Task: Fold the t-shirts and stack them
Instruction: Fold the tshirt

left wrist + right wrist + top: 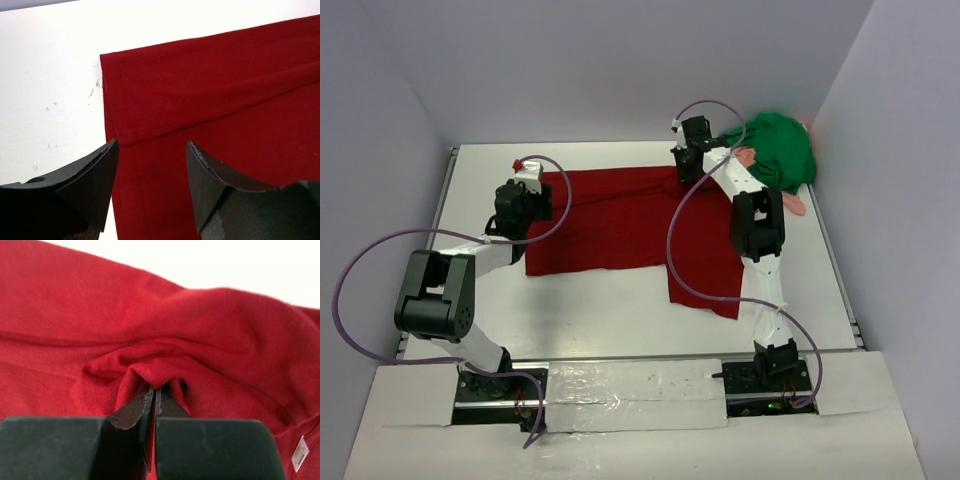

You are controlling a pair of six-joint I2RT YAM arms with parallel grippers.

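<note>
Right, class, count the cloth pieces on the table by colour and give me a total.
dark red t-shirt: 1
green t-shirt: 1
pink cloth, mostly hidden under the green one: 1
Total: 3

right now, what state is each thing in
dark red t-shirt, spread out, one spot pinched up
green t-shirt, crumpled in far right corner
pink cloth, bunched partly under green t-shirt
left fingers, open above dark red t-shirt's edge
right fingers, shut on dark red t-shirt

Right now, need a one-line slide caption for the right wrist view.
Right jaws shut, pinching a bunched fold of the dark red t-shirt; white tag at lower right.
</note>
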